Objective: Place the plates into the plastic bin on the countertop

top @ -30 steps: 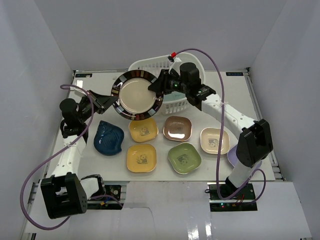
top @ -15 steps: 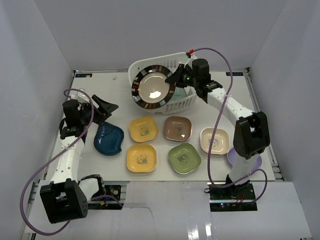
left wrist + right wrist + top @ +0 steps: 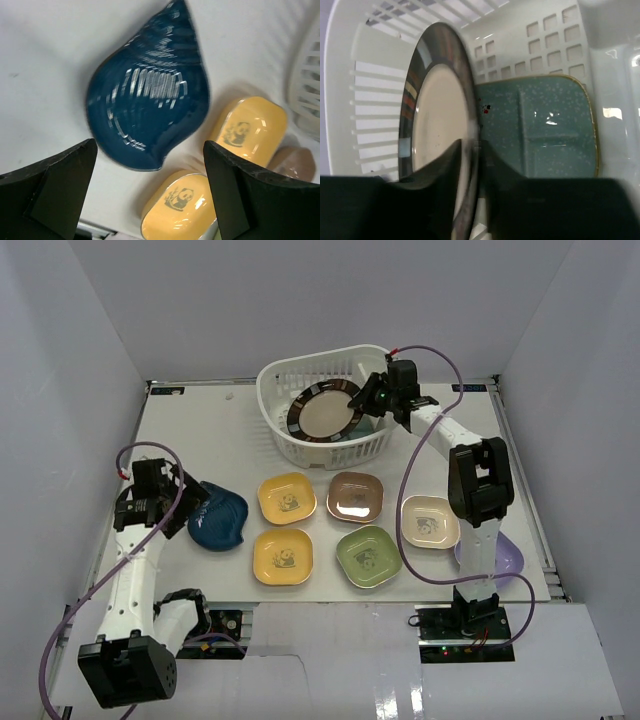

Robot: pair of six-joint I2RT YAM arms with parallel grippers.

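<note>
Right fingers (image 3: 435, 172) pinch the dark-rimmed plate (image 3: 437, 125) inside the bin (image 3: 365, 100), teal dish (image 3: 540, 130) at its three o'clock; left fingers (image 3: 55, 180) gape apart.

Seen from above: a plain white booth. Flat white countertop (image 3: 230, 430) in the middle, matte and rectangular. Closed in by smooth white walls on three sides: left wall (image 3: 60, 390), right wall (image 3: 585, 370), back wall (image 3: 320, 300) across the top of the view. Thin metal rail (image 3: 525, 490) along the countertop's right edge. Small label (image 3: 466, 388) at the far right corner. Glossy white ledge (image 3: 560, 670) along the near side, catching bright reflections. Soft, even light, with a faint lavender tint on the walls and only pale shadows.
</note>
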